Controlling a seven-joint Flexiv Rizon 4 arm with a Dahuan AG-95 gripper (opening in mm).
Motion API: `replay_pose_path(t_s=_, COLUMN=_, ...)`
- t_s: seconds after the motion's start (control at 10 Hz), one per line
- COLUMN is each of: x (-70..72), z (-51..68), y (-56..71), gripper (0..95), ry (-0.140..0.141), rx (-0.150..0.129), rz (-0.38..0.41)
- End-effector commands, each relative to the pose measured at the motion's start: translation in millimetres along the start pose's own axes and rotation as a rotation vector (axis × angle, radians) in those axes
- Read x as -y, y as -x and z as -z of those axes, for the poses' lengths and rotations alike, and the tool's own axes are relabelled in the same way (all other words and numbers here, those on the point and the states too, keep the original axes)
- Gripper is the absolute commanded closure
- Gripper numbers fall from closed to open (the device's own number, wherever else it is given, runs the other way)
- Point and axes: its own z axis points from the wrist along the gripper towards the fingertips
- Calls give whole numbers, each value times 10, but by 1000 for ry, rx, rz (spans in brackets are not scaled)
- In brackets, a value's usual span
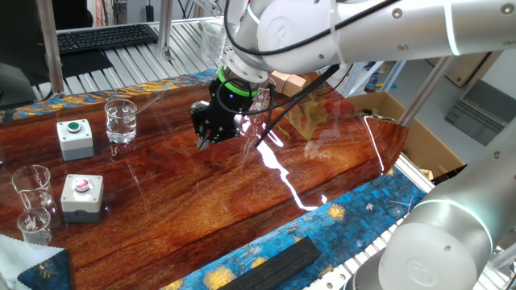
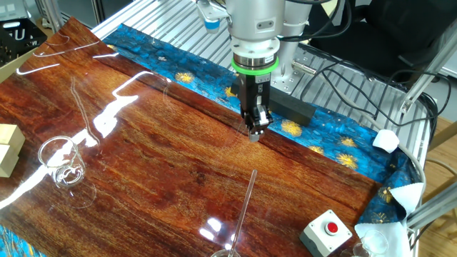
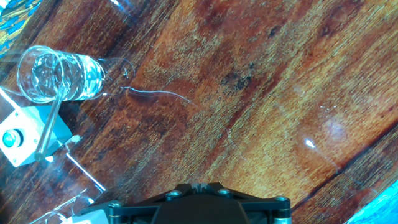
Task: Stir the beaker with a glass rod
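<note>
Glass rod [image 2: 246, 200] leans in the tall glass [image 3: 53, 74], which holds water, its upper end slanting out over the rim. The beaker [image 2: 61, 160] stands well apart from that glass, across the desk [image 2: 164, 143], seemingly empty. The hand [image 2: 255, 132] hovers above bare wood, also away from the tall glass, fingers shut on nothing. A green-button box [image 3: 18, 137] sits just beside the tall glass.

Risks, as I judge them: reaching for the rod with the fingers closed would knock it or tip the tall glass, spilling water toward the box. The rod is thin and slick, so an off-centre pinch could let it slip or snap.
</note>
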Motion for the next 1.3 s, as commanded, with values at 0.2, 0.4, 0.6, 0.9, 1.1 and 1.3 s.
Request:
replay_pose_path(t_s=0.2, x=-5, z=2, y=-3, gripper=950, ry=2, rx=-4, rz=-1)
replay_pose_path(t_s=0.4, x=-5, z=2, y=-3, gripper=950, ry=6, rx=-6, rz=-1)
replay_pose_path(t_s=0.6, x=-5, z=2, y=-3, gripper=950, ry=3, rx=-4, rz=2)
replay_pose_path(t_s=0.9, x=-5, z=2, y=-3, gripper=950, ry=5, rx=-8, rz=-6)
replay_pose_path(t_s=1.1, x=-5, z=2, y=-3, gripper=950, ry=5, rx=-7, rz=-5)
replay_pose_path(t_s=1.3, x=-84, z=12, y=5, gripper=950, ry=9, rx=-12, rz=-54)
